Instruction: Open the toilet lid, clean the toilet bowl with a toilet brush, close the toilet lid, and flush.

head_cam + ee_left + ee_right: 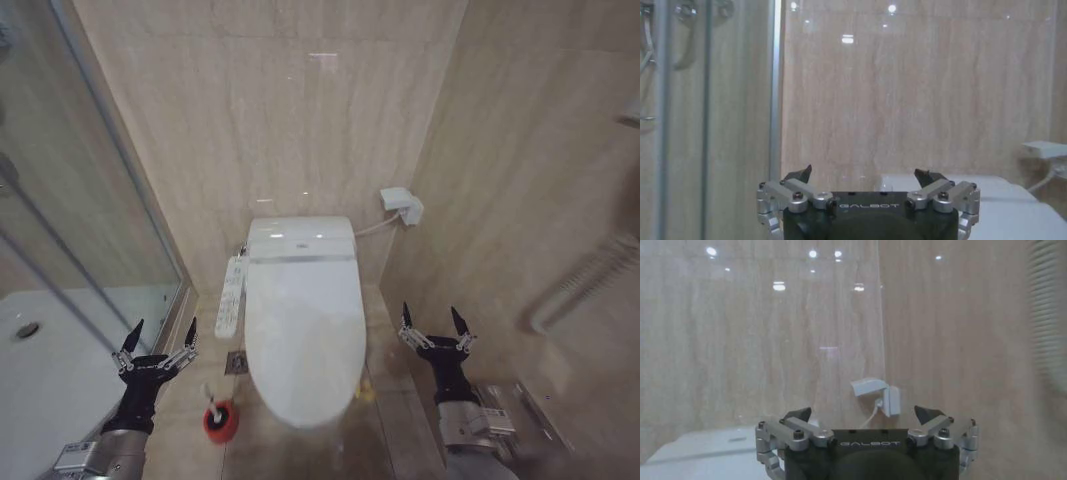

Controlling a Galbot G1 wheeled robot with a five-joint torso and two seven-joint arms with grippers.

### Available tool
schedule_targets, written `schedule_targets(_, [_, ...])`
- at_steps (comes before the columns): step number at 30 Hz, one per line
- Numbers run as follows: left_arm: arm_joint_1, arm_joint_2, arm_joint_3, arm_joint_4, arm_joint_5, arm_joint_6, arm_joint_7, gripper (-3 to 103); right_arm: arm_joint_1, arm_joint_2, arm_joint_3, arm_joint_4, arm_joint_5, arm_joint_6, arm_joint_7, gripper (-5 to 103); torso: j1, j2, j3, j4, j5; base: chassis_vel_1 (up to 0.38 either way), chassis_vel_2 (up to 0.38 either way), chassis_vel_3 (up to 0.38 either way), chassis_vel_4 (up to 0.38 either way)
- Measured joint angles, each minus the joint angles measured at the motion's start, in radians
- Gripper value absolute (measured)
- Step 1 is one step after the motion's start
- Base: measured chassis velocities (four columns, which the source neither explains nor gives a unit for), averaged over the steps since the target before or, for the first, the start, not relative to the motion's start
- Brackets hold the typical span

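Your left gripper (157, 340) and right gripper (434, 321) both hold their fingers spread on nothing, low in the frame, flanking the toilet lid (303, 335). The lid lies shut at centre, hiding the bowl. The toilet brush (219, 418) stands lower left; its bristles are hidden in the red cup.

A small bathroom with beige marble-look wall tiles. A white toilet, its toilet lid (305, 335) closed, stands between the two raised grippers, with a glass shower enclosure (90, 200) beyond the left gripper (158, 342) and a coiled cord (585, 280) past the right gripper (433, 323).
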Motion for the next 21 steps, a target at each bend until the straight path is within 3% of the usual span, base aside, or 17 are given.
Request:
schedule_targets(11, [0.001, 0.000, 0.000, 0.000, 0.000, 0.000, 0.000, 100, -0.001, 0.000, 0.000, 0.000, 0.000, 0.000, 0.000, 100, -0.001, 0.000, 0.000, -0.0001, 0.0005, 0.328, -0.336, -0.317, 0.328])
schedule_targets(21, [0.000, 0.000, 0.000, 0.000, 0.000, 0.000, 0.000, 100, 0.001, 0.000, 0.000, 0.000, 0.000, 0.000, 0.000, 100, 0.001, 0.000, 0.001, 0.0002, 0.0004, -0.002, 0.004, 0.006, -0.004])
